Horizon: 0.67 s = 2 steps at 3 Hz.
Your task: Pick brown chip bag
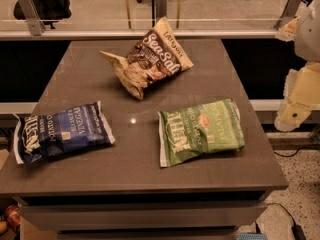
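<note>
You get warm, dim light from above: a small glare spot in the middle of the counter (150, 156), dark shadow under its front edge, and the pale pincer (292, 110) lit beyond its right edge.

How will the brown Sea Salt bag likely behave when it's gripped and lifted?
The brown chip bag looks puffed and crumpled, so probably light and floppy, denting under a pinch. Its glossy film may be slippery. The end effector hangs beside the table, clear of the bag.

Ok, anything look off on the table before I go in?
The blue bag overhangs the table at its left edge; the brown chip bag is crumpled, far centre. The tool hangs off the right side.
</note>
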Available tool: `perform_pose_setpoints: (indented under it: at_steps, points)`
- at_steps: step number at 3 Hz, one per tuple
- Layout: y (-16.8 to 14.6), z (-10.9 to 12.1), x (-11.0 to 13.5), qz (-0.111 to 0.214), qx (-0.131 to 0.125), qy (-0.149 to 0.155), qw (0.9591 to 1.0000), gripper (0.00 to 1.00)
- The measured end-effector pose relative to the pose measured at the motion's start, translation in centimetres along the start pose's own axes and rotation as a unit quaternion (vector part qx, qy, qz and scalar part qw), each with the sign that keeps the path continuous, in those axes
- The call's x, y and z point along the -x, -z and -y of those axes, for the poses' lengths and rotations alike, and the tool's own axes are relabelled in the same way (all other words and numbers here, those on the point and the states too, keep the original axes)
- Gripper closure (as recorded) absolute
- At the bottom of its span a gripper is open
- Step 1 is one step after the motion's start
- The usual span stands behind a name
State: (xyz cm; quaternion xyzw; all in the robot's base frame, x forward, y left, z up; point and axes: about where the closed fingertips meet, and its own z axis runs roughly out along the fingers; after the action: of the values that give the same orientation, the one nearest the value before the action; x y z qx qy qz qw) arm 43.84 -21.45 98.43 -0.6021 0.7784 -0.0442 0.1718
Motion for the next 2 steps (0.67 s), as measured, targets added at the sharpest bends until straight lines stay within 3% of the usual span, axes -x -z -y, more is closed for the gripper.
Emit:
perform_pose_setpoints:
  at_steps: [1,2]
  points:
    - [0.0,0.0,0.0,0.0,0.0,0.0,1.0,0.0]
    - [0.7,1.0,2.5,0.014,-0.012,0.059,0.9981,0.0]
